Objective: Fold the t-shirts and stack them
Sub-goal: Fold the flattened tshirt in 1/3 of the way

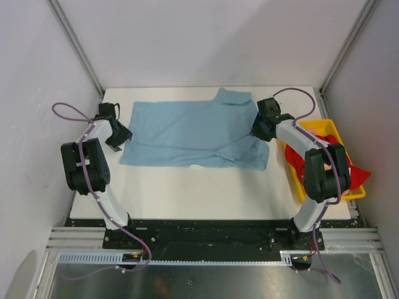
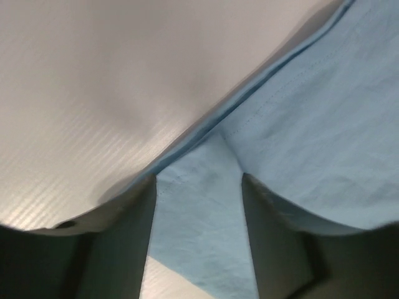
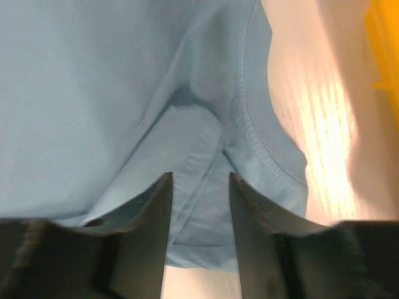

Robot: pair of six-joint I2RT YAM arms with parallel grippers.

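Blue t-shirt point(image 1: 187, 134): seemingly part-folded, flat on worktop point(image 1: 187, 193).
Left fingers point(image 2: 124, 249): half apart astride its edge, gripping nothing.
Right fingers point(image 3: 146, 249): same.
Red t-shirt point(image 1: 358, 174): crumpled beyond right fingers; folding and stacking pending.

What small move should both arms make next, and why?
Probably raise both clear of the cloth: the left gripper and right gripper have jaws apart at opposite ends of the light blue shirt, which lies spread out, apparently gripped by neither.

Bright, even light fills the top view, while both wrist views blur close up (glare washes the table point(image 3: 324, 124)).
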